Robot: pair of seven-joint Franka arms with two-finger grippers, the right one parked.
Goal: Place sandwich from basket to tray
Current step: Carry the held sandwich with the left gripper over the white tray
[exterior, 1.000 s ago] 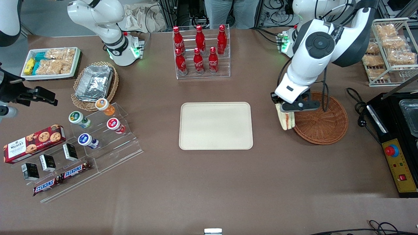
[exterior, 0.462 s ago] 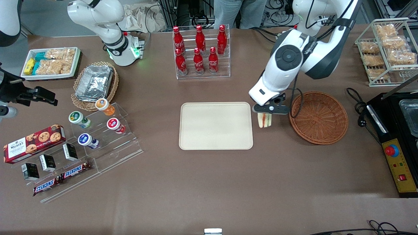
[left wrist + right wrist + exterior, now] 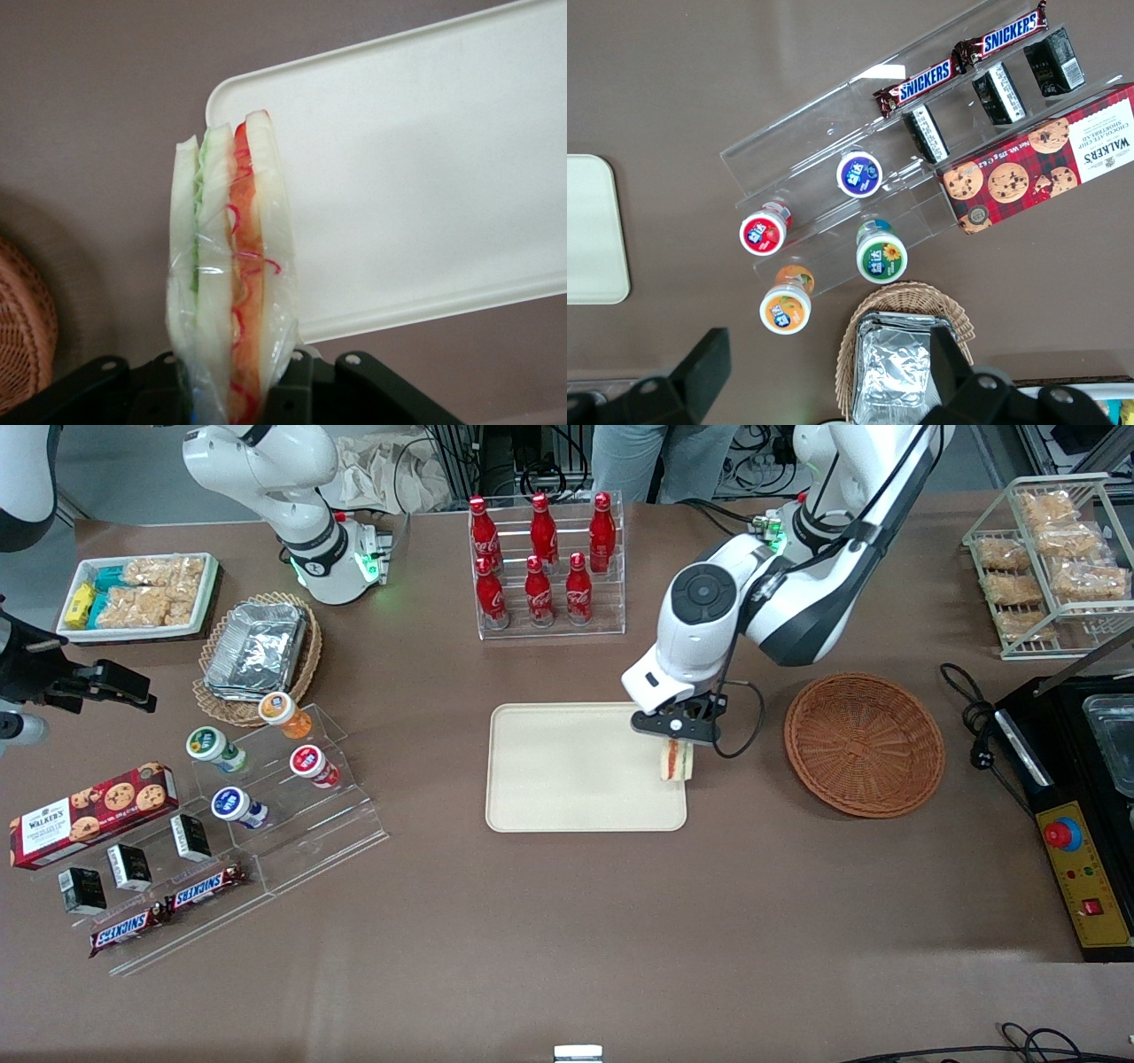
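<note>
The claw (image 3: 678, 735) pinches the plastic-wrapped sandwich (image 3: 676, 761) by its upper end, so the wedge hangs upright with its red and green filling edge showing. It hangs over the cream tray (image 3: 567, 766) at the tray's 3 o'clock rim, the edge toward the working arm's end of the tabletop (image 3: 567, 921). The reddish-brown wicker basket (image 3: 864, 744) sits at 3 o'clock from the tray, well apart from it.

In the left wrist view the sandwich (image 3: 232, 274) covers one rounded corner of the tray (image 3: 425, 177).
</note>
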